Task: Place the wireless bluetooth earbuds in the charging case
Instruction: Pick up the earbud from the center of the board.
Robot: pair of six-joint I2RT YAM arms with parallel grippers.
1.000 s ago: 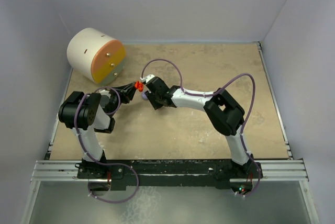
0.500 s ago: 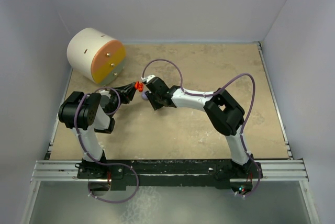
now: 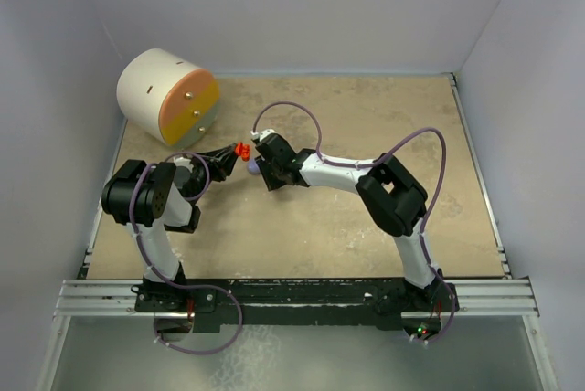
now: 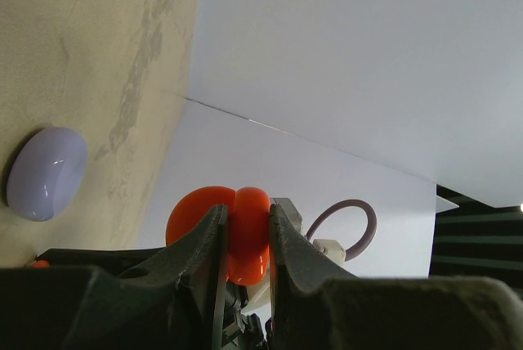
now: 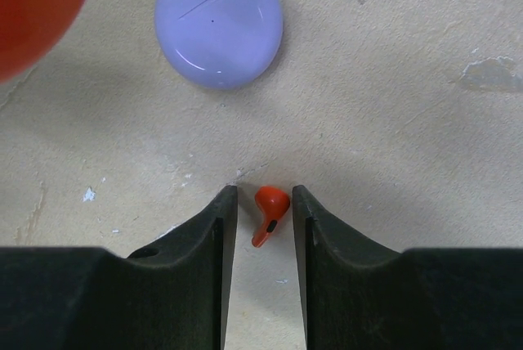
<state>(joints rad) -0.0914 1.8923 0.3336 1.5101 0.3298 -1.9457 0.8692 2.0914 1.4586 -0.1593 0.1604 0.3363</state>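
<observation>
The left fingers [image 4: 206, 234] are clamped on the red case [image 4: 239, 231], one finger pressed against each side. The case shows two rounded lobes sticking out past the fingertips, seen against the pale wall. A purple cable [image 4: 343, 223] loops just beyond them.

The right fingers [image 5: 222, 217] point down at the counter [image 5: 409, 162] and stand narrow, one on each side of a red earbud [image 5: 270, 213]. The earbud lies on the counter right between the fingertips. Its round head is turned toward the right-hand finger and its stem runs back toward the wrist. A sliver of counter shows between the earbud and the left-hand finger. On the other side the head sits just beside the finger, and whether they touch cannot be told. The fingers have not closed on it.

The lavender case [image 5: 219, 23], shut and glossy, rests on the counter ahead of the right fingertips and a little to their left, apart from the earbud. A red blur fills the corner further left of it.

From above, the two sets of fingers are near each other. A cream drum [image 3: 167, 97] with an orange face lies well beyond the left fingers.
</observation>
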